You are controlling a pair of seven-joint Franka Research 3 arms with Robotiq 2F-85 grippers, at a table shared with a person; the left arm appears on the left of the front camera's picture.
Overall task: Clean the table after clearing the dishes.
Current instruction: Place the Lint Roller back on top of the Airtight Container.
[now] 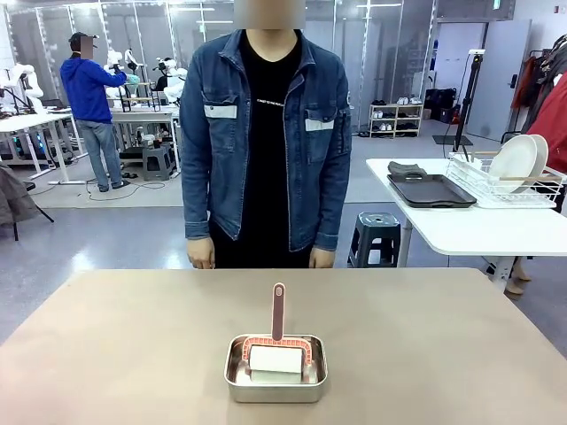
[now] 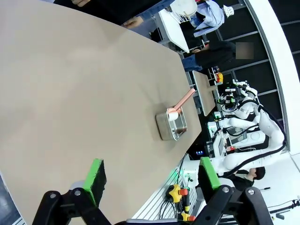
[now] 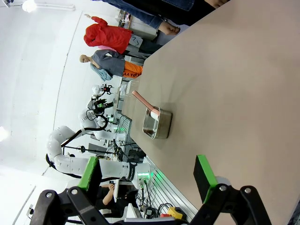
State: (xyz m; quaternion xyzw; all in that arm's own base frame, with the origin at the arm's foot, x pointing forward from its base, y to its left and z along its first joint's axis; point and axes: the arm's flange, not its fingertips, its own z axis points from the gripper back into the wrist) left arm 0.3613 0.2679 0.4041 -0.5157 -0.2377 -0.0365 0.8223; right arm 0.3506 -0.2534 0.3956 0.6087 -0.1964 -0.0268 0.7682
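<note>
With the dishes [image 1: 523, 162] already racked on the white side table [image 1: 469, 232] and both grippers, left [image 2: 150, 180] and right [image 3: 147, 178], held wide open and empty above the beige table [image 1: 106, 354], the pink-handled roller [image 1: 278, 312] standing in the steel pan [image 1: 275, 382] is best grasped squarely by its upright handle.

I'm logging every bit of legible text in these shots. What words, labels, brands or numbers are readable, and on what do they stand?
No text reads clearly.
Black shirt of the person at the far side: a small line of white print on the chest, too small to read.
Steel pan, pink-handled roller, table: no lettering visible.
Pincers: no markings legible.
</note>
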